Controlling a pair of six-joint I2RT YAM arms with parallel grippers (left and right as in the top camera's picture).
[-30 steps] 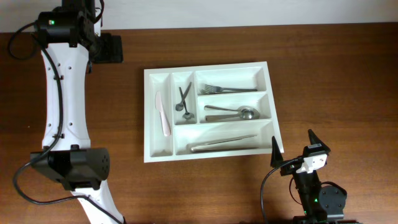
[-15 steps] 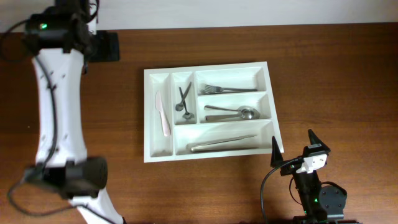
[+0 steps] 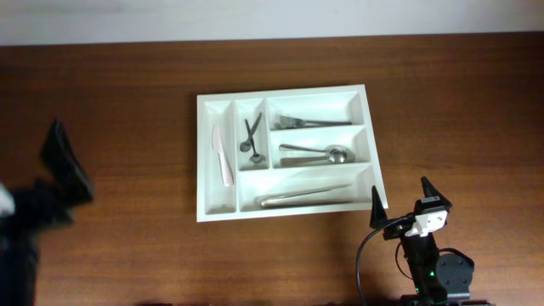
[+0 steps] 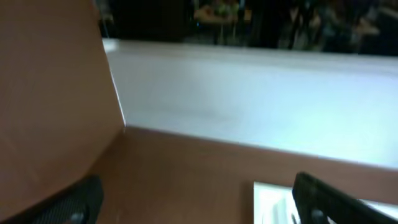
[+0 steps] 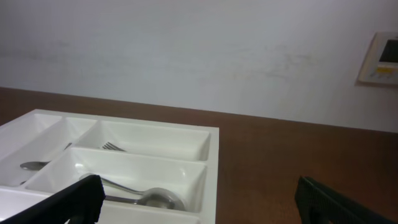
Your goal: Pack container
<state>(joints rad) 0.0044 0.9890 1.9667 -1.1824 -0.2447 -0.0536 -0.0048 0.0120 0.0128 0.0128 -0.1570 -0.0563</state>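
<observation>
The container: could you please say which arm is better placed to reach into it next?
Probably the right: the right gripper sits open beside the container's corner, while the left gripper is blurred, far off to its left.

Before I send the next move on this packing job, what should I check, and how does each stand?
1. Container lies flat, neither arm touching it: ok.
2. All five compartments hold cutlery: ok.
3. Right gripper open, empty, off the container's near corner: ok.
4. Left gripper open, empty: ok.
5. Left arm at rest: not ok, motion-blurred overhead.
</observation>
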